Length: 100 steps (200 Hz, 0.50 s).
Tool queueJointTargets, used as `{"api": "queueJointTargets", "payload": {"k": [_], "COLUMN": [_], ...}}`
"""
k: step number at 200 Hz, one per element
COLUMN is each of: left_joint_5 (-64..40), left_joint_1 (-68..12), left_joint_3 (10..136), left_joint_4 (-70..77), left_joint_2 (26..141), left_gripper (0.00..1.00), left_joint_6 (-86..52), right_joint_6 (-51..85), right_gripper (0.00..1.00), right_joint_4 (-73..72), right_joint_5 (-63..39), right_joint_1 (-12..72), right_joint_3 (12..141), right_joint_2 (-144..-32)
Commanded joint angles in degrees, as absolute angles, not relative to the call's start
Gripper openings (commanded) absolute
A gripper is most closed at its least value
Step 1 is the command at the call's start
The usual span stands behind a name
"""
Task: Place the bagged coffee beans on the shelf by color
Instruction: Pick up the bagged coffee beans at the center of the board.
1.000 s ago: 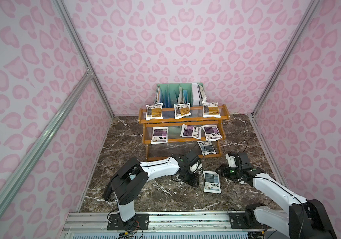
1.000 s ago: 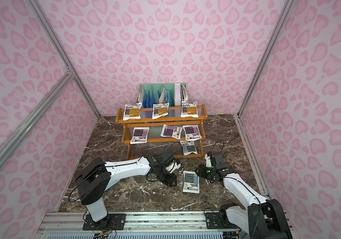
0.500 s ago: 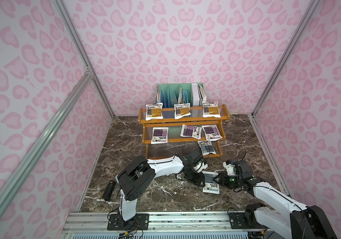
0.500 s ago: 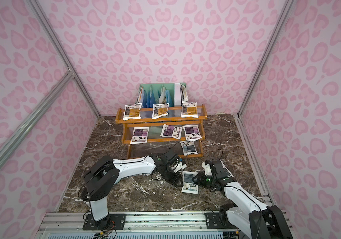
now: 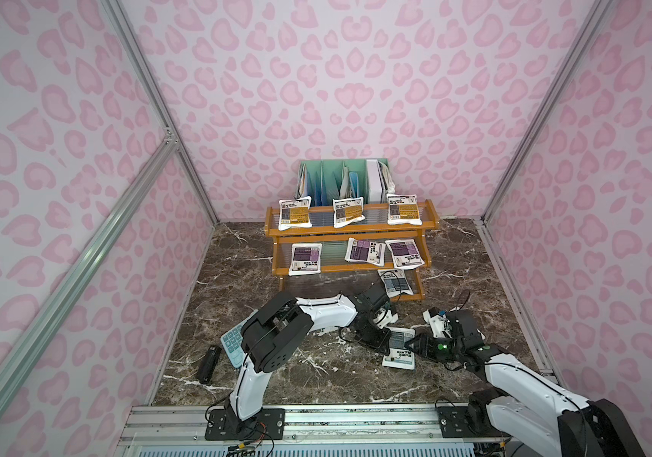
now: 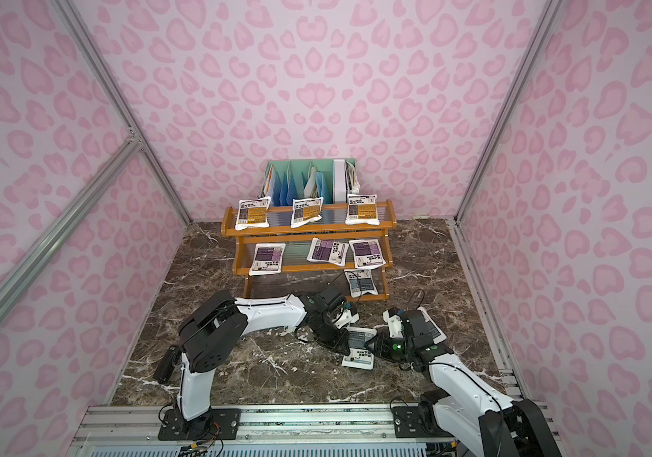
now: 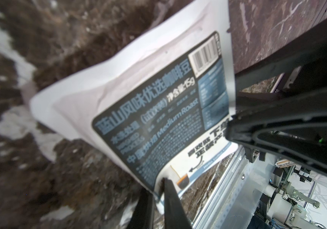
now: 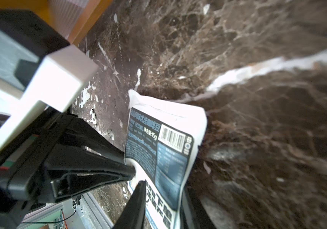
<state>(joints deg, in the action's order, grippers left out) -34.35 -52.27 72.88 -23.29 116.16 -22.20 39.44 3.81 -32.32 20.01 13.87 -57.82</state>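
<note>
Your grey-blue pouch (image 5: 400, 350) lies on the marble (image 5: 308, 372) before the shelf (image 5: 350, 229) — looks light, limp, slick, so pinch the flat seam. Left gripper (image 7: 157, 186) clamps one edge; right gripper (image 8: 164, 188) straddles it — grip unclear.

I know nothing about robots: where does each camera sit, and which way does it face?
Top views: twin cameras high above the base rail, looking down and forward across the marble table to the shelf; left arm and right arm both show.
Left wrist: rides the left arm, looking along the left gripper at the grey-blue pouch; the right gripper shows too.
Right wrist: rides the right arm, looking along the right gripper at that pouch; the left gripper shows.
Shared: both wrist views see one pouch, from opposite sides.
</note>
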Motion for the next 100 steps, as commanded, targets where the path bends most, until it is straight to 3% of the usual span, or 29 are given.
{"api": "queueJointTargets", "payload": {"k": [1,17,46,63,74,100], "left_joint_5": [-34.4,-33.9,-31.3,-30.2,-32.5,-36.5], "left_joint_1": [-51.9,-51.8,-51.4,-49.7,-47.1,-42.3], "left_joint_3": [72.3,71.5,69.5,66.6,63.1,52.9], "left_joint_4": [-21.5,-21.2,-20.7,-19.0,-15.2,-1.9], "left_joint_2": [115.3,114.7,112.0,108.8,106.5,99.6], "left_gripper": [0.06,0.0,0.0,0.21,0.4,0.57], "left_joint_6": [-22.0,-22.2,-22.9,-25.4,-29.1,-36.7], "right_joint_6": [40.2,40.2,39.8,39.7,39.6,40.0], "right_gripper": [0.33,0.29,0.05,0.0,0.0,0.0], "right_joint_4": [-0.5,-1.2,0.1,0.7,1.2,0.1], "right_joint_5": [-33.5,-33.5,-31.4,-30.7,-30.4,-32.3], "right_joint_1": [21.1,21.6,22.2,22.3,22.3,22.4], "right_joint_3": [14.2,14.5,15.6,15.8,15.9,16.2], "right_joint_2": [-59.1,-60.5,-60.2,-57.7,-55.7,-51.1]}}
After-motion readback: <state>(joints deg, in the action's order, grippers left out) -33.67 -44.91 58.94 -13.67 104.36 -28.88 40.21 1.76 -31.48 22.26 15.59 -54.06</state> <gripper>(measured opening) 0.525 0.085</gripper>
